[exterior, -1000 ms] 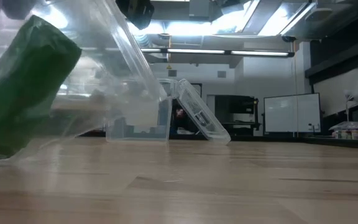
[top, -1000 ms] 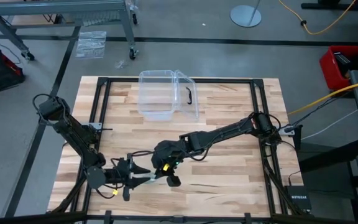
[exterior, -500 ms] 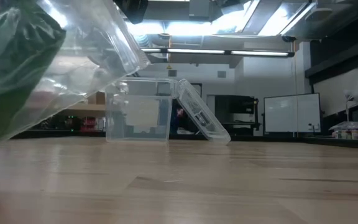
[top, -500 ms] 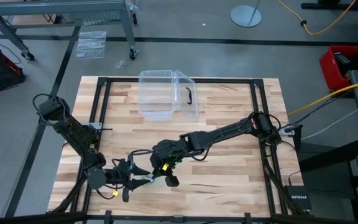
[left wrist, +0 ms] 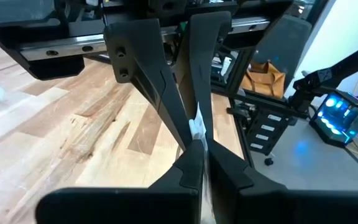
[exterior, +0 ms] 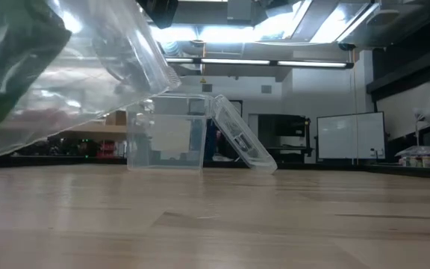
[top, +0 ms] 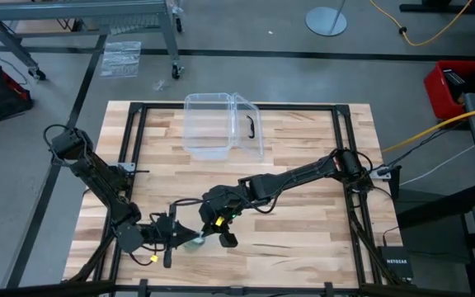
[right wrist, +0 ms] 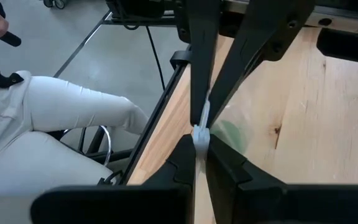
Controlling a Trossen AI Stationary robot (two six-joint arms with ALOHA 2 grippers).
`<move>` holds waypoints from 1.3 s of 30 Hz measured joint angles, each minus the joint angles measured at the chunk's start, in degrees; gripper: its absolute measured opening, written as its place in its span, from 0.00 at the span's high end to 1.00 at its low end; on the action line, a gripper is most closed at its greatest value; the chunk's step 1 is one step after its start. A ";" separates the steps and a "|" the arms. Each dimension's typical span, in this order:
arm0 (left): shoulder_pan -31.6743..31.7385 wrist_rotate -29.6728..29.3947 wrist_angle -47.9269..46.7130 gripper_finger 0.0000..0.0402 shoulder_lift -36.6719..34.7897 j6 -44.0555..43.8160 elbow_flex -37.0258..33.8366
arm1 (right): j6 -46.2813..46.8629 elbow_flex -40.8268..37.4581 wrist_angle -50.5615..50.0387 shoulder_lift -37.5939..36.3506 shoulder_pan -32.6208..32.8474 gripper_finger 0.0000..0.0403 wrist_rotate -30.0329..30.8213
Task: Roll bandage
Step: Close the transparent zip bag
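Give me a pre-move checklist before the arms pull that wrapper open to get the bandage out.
1. Left gripper shut on the clear plastic wrapper: ok, a strip of film is pinched between its fingers.
2. Right gripper shut on the wrapper: ok, film is pinched at its fingertips.
3. Bandage still inside the wrapper: ok, green shows through the film in the low view.
4. Wrapper lifted off the table: ok, it hangs above the wood in the low view.
5. Wrapper already torn open: cannot tell.
6. Clear plastic box out of the way: ok, it stands at the far edge, apart from both grippers.
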 joint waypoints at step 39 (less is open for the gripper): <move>-0.13 -0.04 -0.02 1.00 0.00 0.04 0.00 | 0.07 0.11 1.29 -0.08 -0.02 0.77 -1.90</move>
